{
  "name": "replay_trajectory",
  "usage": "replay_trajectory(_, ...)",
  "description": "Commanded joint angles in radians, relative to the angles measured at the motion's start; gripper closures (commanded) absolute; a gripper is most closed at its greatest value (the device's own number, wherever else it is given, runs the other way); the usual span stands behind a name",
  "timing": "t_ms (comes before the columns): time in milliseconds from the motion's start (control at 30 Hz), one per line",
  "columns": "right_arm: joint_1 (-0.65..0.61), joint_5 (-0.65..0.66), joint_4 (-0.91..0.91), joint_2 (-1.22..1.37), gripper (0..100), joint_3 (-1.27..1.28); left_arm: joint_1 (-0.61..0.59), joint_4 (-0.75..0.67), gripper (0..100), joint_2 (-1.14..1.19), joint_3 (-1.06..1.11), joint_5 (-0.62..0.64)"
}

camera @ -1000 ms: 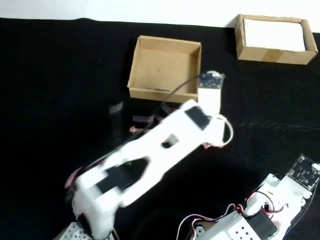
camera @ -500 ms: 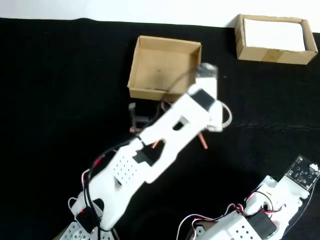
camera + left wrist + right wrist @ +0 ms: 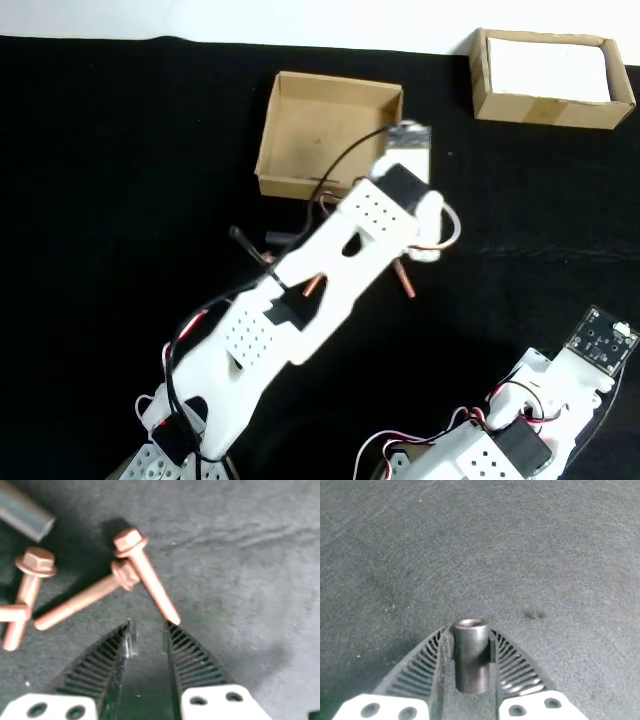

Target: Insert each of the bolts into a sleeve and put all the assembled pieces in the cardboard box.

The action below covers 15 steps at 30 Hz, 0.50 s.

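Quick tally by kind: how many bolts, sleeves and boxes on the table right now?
Copper bolts: 4 (one cut off at the edge of the left wrist view)
Grey sleeves: 2 (one lying by the bolts, one held in the right gripper)
Cardboard boxes: 2
Total: 8

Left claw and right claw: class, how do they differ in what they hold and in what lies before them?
The left claw is empty, its jaws slightly apart; the right claw is shut on a dark sleeve. Copper bolts lie just before the left claw; the right claw faces dark cloth. Both have black ribbed fingers on white mounts.
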Motion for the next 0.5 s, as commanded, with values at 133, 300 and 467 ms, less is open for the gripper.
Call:
replay_trajectory(133, -0.008, 0.011, -0.016, -0.012, 99.1, -0.005, -0.042, -0.14, 90, -0.005, 0.068, -0.008)
replay_trajectory(300, -0.008, 0.011, -0.015, -0.012, 99.1, -0.005, -0.035, -0.195, 90, -0.005, 0.091, -0.048)
replay_trajectory(467, -0.008, 0.011, -0.015, -0.012, 99.1, -0.005, -0.022, -0.193, 90, -0.005, 0.091, -0.048)
